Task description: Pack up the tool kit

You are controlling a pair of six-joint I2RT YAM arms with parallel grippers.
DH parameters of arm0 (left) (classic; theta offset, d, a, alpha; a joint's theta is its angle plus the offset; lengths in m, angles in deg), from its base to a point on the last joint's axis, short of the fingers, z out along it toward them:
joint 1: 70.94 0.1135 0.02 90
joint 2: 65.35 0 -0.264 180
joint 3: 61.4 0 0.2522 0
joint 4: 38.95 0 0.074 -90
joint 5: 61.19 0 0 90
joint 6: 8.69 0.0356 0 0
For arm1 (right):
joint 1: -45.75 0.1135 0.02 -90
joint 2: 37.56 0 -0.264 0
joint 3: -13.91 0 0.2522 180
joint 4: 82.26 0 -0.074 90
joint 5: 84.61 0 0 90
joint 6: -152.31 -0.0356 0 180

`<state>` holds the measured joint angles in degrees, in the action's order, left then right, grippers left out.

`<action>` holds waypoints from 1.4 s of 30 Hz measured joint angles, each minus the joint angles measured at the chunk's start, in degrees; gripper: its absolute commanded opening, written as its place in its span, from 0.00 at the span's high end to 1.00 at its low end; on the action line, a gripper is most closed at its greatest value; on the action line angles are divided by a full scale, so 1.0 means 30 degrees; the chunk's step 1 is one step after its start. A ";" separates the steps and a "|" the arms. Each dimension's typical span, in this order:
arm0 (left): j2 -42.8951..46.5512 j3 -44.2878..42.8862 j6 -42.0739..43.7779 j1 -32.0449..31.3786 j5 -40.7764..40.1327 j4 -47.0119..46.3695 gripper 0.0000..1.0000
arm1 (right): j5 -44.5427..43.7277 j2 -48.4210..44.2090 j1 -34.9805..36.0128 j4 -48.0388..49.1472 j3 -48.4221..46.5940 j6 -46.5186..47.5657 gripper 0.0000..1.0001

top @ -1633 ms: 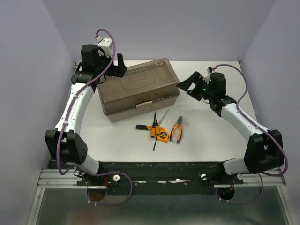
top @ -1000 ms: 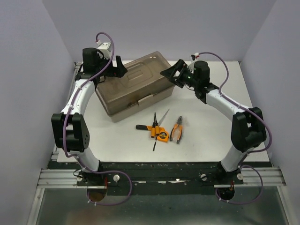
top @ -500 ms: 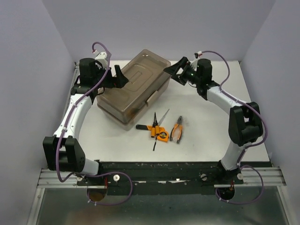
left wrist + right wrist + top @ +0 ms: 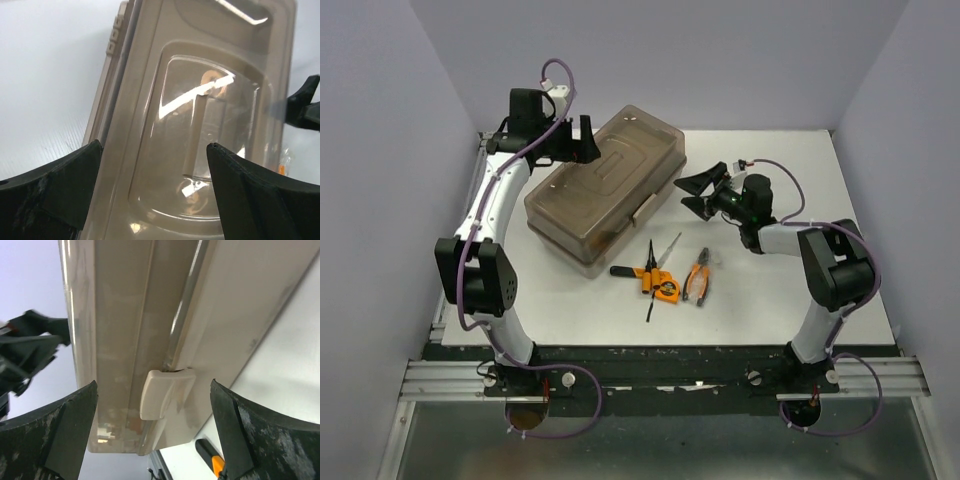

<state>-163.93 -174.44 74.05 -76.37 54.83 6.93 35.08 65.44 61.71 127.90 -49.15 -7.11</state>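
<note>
- Tools lie loose on the white table [image 4: 770, 300], between the toolbox [image 4: 555, 235] and the near edge. They are orange-handled pliers [image 4: 697, 281], an orange tape measure [image 4: 666, 289], a screwdriver [image 4: 624, 271] with an orange and black grip, and thin pointed pieces [image 4: 668, 247] (too small for me to name).
- Pale lilac walls [image 4: 400, 120] close the table in on three sides. The box itself stands between the left gripper [image 4: 586, 140] and the right gripper [image 4: 693, 195].
- The toolbox sits slantwise at the far left of the table, its smoky brown lid [image 4: 610, 175] down and its beige latch [image 4: 642, 210] facing the tools.
- From overhead I get the whole layout. Only the left wrist view looks down through the lid, where a pale bar-shaped form is moulded in. A black tip of the right gripper shows at that view's right edge.
- Only the right wrist view shows the latch close up, sitting at the seam of lid and base. An orange and black bit of a tool pokes in at the bottom, and the left gripper is dark beyond the box.
- The left arm stretches along the table's left side, elbow high, wrist turned inward. Its gripper hangs over the middle of the lid's long back-left edge, jaws spread wide on nothing, black fingers [image 4: 55, 190] framing the lid.
- The right arm is folded low, forearm running leftward. Its gripper points at the box's right end, near it, jaws gaping and empty, fingers [image 4: 265, 440] either side of the latch.
</note>
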 measured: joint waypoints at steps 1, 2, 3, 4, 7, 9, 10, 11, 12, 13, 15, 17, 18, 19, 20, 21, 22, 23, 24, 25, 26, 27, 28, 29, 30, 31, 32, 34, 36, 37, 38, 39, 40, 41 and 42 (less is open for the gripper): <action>-0.0510 -0.0182 0.0233 -0.0117 -0.0073 0.0401 0.01 | 0.0066 0.0219 0.0109 0.0546 0.0007 -0.0291 0.00; -0.0860 -0.0233 0.0386 -0.0219 -0.0153 0.0670 0.01 | 0.0117 0.0459 0.0255 0.1246 0.0007 -0.0597 0.00; -0.1253 -0.0262 0.0750 -0.0328 -0.0393 0.0911 0.01 | 0.0153 0.0605 0.0350 0.1661 0.0007 -0.0816 0.00; -0.1690 -0.0393 0.0962 -0.0415 -0.0648 0.1056 0.01 | 0.0189 0.0765 0.0481 0.2142 0.0007 -0.0991 0.00; -0.2186 -0.0517 0.1202 -0.0423 -0.0882 0.1443 0.16 | 0.0175 0.1217 0.0903 0.3191 0.0007 -0.1494 0.00; -0.2295 -0.0685 0.1260 -0.0401 -0.0969 0.1559 0.37 | 0.0138 0.1515 0.1268 0.3803 0.0007 -0.1727 0.00; -0.2346 -0.0816 0.1275 -0.0415 -0.1137 0.1581 0.43 | 0.0109 0.1698 0.1464 0.4116 0.0000 -0.1843 0.00; -0.2368 -0.0889 0.1370 -0.0415 -0.1311 0.1530 0.49 | 0.0058 0.1916 0.1668 0.4466 -0.0015 -0.1938 0.00; -0.2390 -0.0976 0.1486 -0.0372 -0.1588 0.1457 0.55 | -0.0015 0.2157 0.1851 0.4823 -0.0015 -0.2055 0.00; -0.2397 -0.1013 0.1552 -0.0321 -0.1821 0.1304 0.62 | -0.0087 0.2412 0.2018 0.5144 -0.0015 -0.2149 0.00; -0.2412 -0.1013 0.1727 -0.0291 -0.1931 0.1253 0.72 | -0.0291 0.2973 0.2324 0.5727 -0.0015 -0.2361 0.00; -0.2412 -0.1013 0.2004 -0.0270 -0.1851 0.1195 0.79 | -0.0415 0.3359 0.2521 0.6076 -0.0015 -0.2484 0.00; -0.2412 -0.1013 0.2178 -0.0226 -0.1785 0.1166 0.79 | -0.0517 0.3490 0.2586 0.6339 -0.0015 -0.2528 0.00; -0.2412 -0.1020 0.2382 -0.0204 -0.1647 0.1035 0.79 | -0.0568 0.3694 0.2659 0.6448 -0.0015 -0.2557 0.00; -0.2419 -0.1056 0.2652 -0.0182 -0.1559 0.0831 0.80 | -0.0619 0.3789 0.2681 0.6564 -0.0007 -0.2572 0.00; -0.2419 -0.1122 0.2543 -0.0124 -0.1464 0.0408 0.80 | -0.0685 0.3876 0.2681 0.6747 -0.0007 -0.2586 0.00; -0.2499 -0.1355 0.2550 -0.0029 -0.1574 0.0277 0.81 | -0.0750 0.3942 0.2681 0.6943 -0.0007 -0.2579 0.00; -0.2710 -0.1333 0.2353 0.0117 -0.1399 0.0233 0.81 | -0.0809 0.4000 0.2681 0.7111 -0.0007 -0.2586 0.00; -0.2951 -0.1377 0.2324 0.0284 -0.1370 -0.0160 0.81 | -0.0860 0.4051 0.2681 0.7337 -0.0007 -0.2594 0.00; -0.3300 -0.1472 0.2361 0.0510 -0.1413 -0.0452 0.81 | -0.0940 0.4095 0.2688 0.7519 -0.0007 -0.2601 0.00; -0.3752 -0.1399 0.2412 0.0780 -0.1676 -0.0160 0.81 | -0.1027 0.4146 0.2696 0.7701 -0.0007 -0.2637 0.00; -0.4160 -0.1253 0.2390 0.0947 -0.1734 -0.0073 0.81 | -0.1100 0.4211 0.2696 0.7898 -0.0007 -0.2645 0.00; -0.4648 -0.1137 0.2368 0.1246 -0.1756 0.0160 0.81 | -0.1107 0.4291 0.2696 0.8065 -0.0007 -0.2659 0.00; -0.5122 -0.1013 0.1668 0.1559 -0.1137 0.0328 0.81 | -0.1100 0.4379 0.2696 0.8204 -0.0015 -0.2674 0.00; -0.5180 -0.0962 0.1858 0.1858 -0.1515 0.0204 0.78 | -0.1129 0.4495 0.2696 0.8378 -0.0036 -0.2696 0.00; -0.5180 -0.0809 0.1851 0.2011 -0.1508 0.0576 0.75 | -0.1137 0.4605 0.2703 0.8517 -0.0066 -0.2710 0.00; -0.5209 -0.0699 0.1894 0.2018 -0.1639 0.0772 0.71 | -0.1144 0.4714 0.2725 0.8597 -0.0124 -0.2710 0.00; -0.5406 -0.0605 0.1967 0.1938 -0.1668 0.1122 0.58 | -0.1231 0.4925 0.2732 0.8633 -0.0233 -0.2703 0.00; -0.5435 -0.0357 0.2018 0.1851 -0.1668 0.1413 0.48 | -0.1362 0.4991 0.2769 0.8633 -0.0270 -0.2696 0.00; -0.5421 -0.0248 0.2011 0.1814 -0.1661 0.1494 0.43 | -0.1464 0.4991 0.2790 0.8633 -0.0270 -0.2688 0.00; -0.5362 -0.0095 0.2018 0.1778 -0.1698 0.1486 0.41 | -0.1581 0.4998 0.2812 0.8633 -0.0270 -0.2681 0.00; -0.5246 0.0087 0.2040 0.1770 -0.1872 0.1421 0.36 | -0.1690 0.4998 0.2820 0.8641 -0.0248 -0.2681 0.00; -0.5027 0.0328 0.1982 0.1800 -0.2040 0.1370 0.32 | -0.1829 0.4998 0.2820 0.8721 -0.0175 -0.2681 0.00; -0.4736 0.0612 0.1916 0.1821 -0.2193 0.1333 0.27 | -0.2018 0.4998 0.2820 0.8867 -0.0036 -0.2681 0.00; -0.4226 0.1013 0.1821 0.1821 -0.2484 0.1290 0.24 | -0.2106 0.4998 0.2834 0.8925 0.0073 -0.2681 0.00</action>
<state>-176.61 -171.41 79.51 -70.91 47.37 10.80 28.77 80.44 70.21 154.68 -48.93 -15.16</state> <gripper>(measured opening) 0.652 0.998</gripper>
